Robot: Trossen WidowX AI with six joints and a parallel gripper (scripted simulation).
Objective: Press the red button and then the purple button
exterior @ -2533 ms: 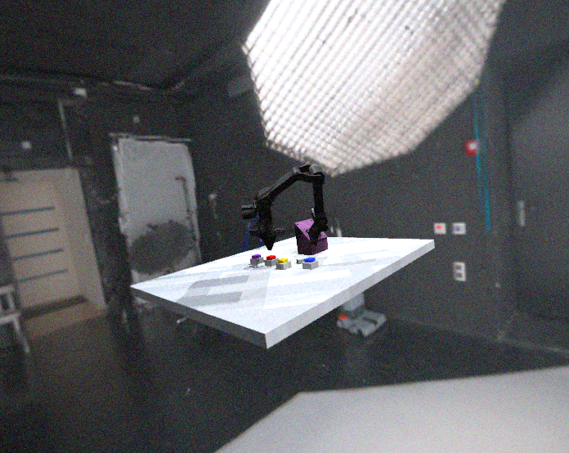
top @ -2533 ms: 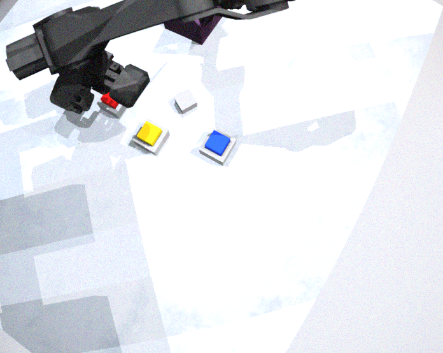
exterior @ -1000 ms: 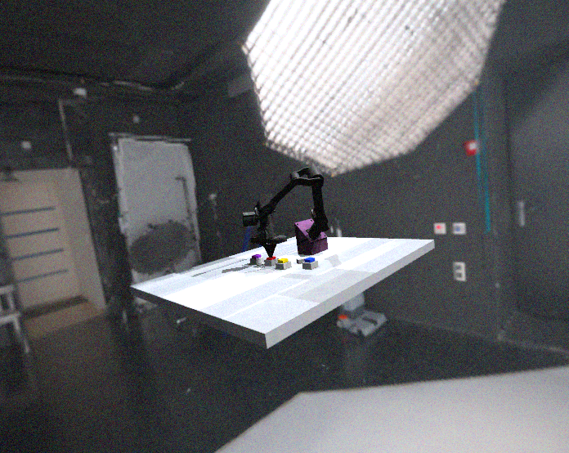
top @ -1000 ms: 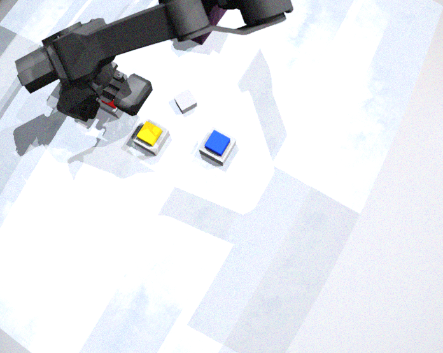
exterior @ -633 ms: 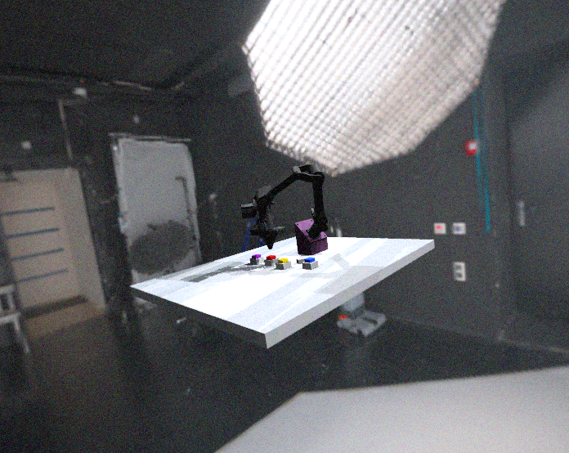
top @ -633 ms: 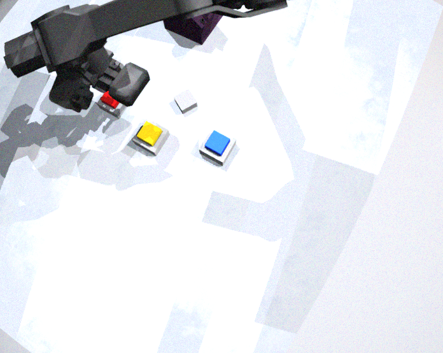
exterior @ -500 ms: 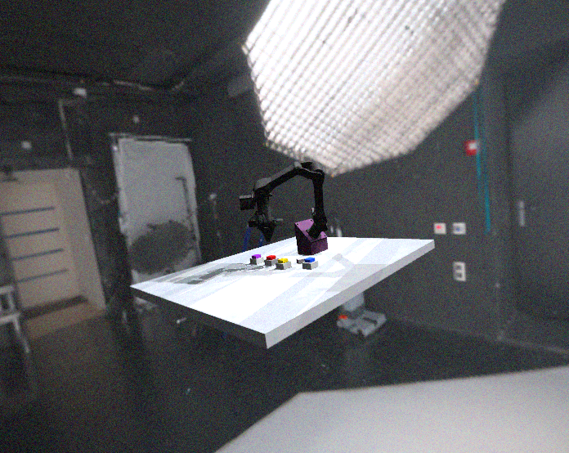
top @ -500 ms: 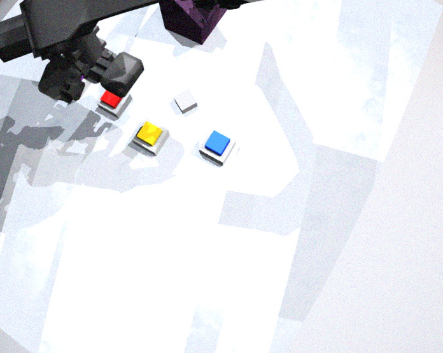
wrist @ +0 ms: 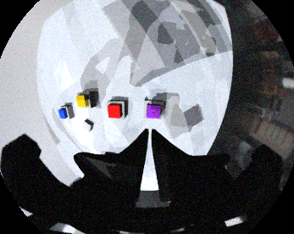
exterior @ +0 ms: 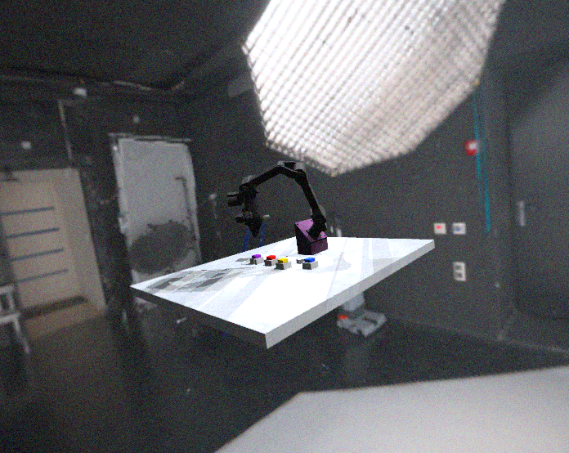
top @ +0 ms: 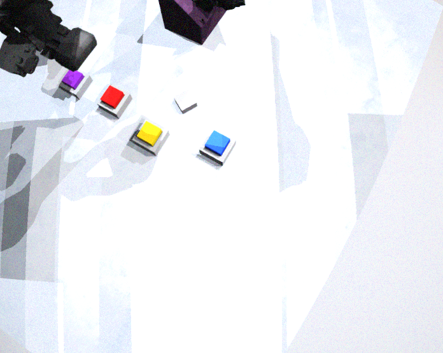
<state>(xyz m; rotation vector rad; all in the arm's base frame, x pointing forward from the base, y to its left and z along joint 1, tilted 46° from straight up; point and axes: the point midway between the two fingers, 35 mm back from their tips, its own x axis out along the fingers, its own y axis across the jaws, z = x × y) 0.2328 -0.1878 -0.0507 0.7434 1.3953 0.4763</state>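
The purple button (top: 72, 78) (exterior: 256, 256) (wrist: 153, 109) sits at the left end of a row of buttons on the white table (top: 214, 246). The red button (top: 112, 95) (exterior: 271, 257) (wrist: 114, 109) stands raised right beside it. My gripper (exterior: 253, 226) (wrist: 149, 131) is shut and empty. It hangs well above the table, over the purple button; in the wrist view the fingertips point just below that button. In the top view only the dark wrist body (top: 43, 37) shows, at the top left behind the purple button.
A yellow button (top: 149, 132) (wrist: 81, 100) and a blue button (top: 217, 142) (wrist: 63, 113) stand further right in the row. A small white block (top: 185, 101) (wrist: 89, 124) lies behind them. The arm's purple base (top: 191, 16) (exterior: 310, 238) is at the back.
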